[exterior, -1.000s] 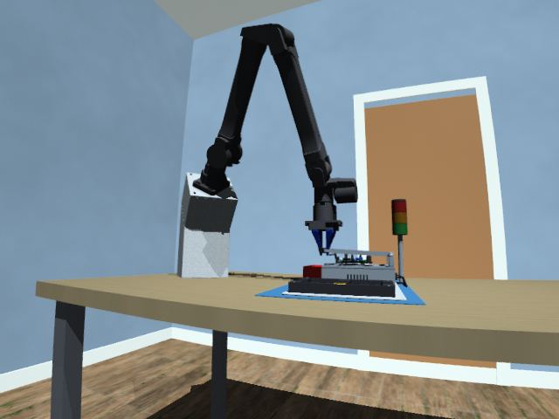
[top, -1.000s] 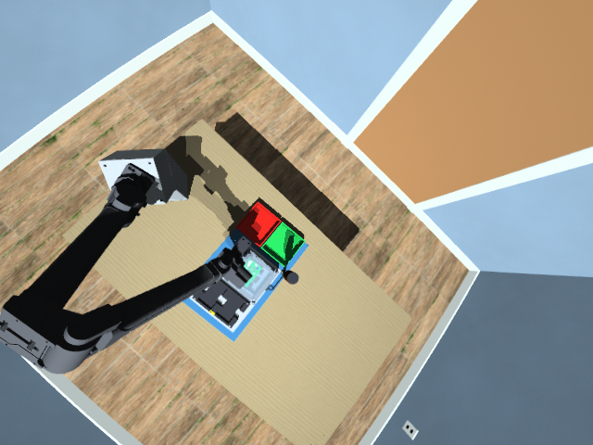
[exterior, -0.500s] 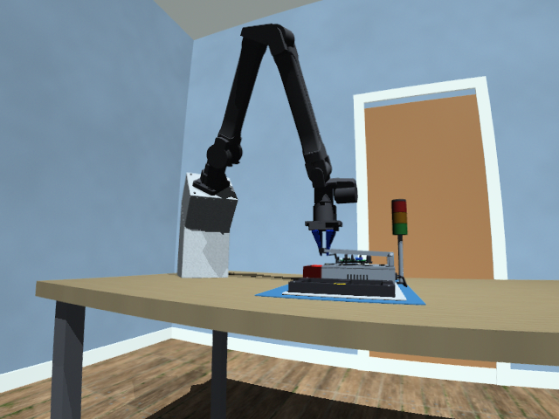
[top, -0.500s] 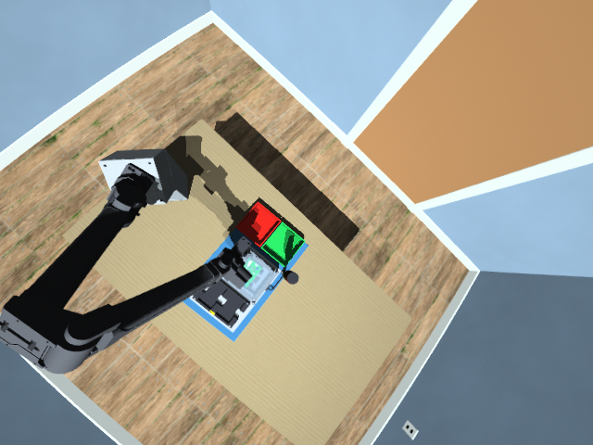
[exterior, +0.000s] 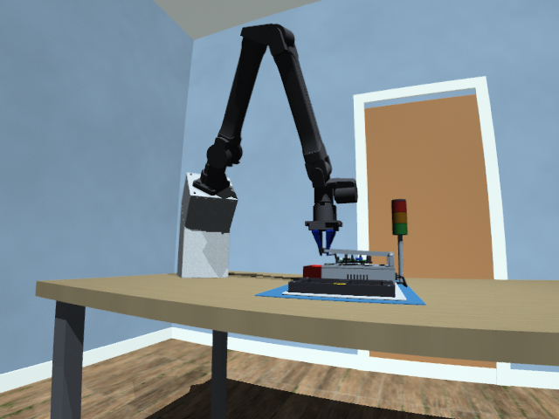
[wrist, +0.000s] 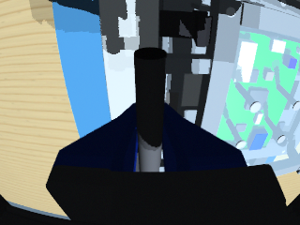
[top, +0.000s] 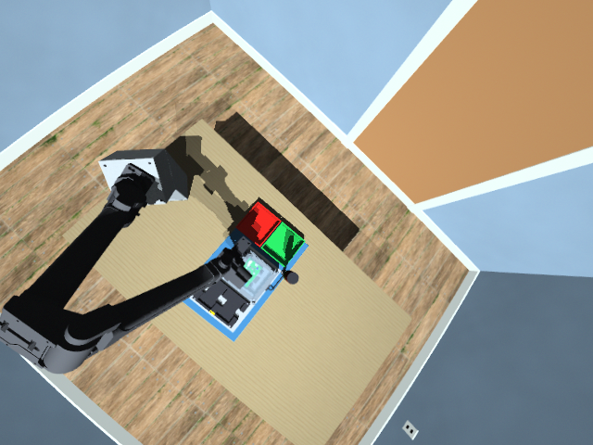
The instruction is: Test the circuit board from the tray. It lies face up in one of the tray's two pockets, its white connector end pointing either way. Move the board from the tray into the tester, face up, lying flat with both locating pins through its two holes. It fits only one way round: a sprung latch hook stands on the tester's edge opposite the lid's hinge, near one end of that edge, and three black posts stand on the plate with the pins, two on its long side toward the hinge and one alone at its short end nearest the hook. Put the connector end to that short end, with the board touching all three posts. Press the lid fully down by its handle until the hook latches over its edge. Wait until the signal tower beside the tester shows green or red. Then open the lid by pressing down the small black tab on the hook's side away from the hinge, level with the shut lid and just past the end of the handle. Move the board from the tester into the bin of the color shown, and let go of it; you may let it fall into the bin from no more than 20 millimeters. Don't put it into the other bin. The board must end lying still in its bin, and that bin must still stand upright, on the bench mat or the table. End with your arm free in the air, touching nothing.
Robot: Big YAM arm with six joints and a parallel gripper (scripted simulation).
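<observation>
On the table's blue mat [exterior: 408, 298], the gripper [exterior: 323, 247] pinches the lid's handle [wrist: 150, 107] at the tester [exterior: 358, 271], its blue fingers [exterior: 315, 236] closed narrow around the bar. Under the clear, nearly flat lid, the green circuit board [wrist: 262, 109] lies in the tester. At the tester's 3 o'clock in the exterior view stands the signal tower [exterior: 398, 217]. The red bin [top: 258, 222] and green bin [top: 284, 242] sit just beside the tester.

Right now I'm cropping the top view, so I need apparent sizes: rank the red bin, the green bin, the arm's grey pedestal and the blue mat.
1. Pedestal
2. Blue mat, partly covered
3. Red bin and green bin, alike; unranked.
</observation>
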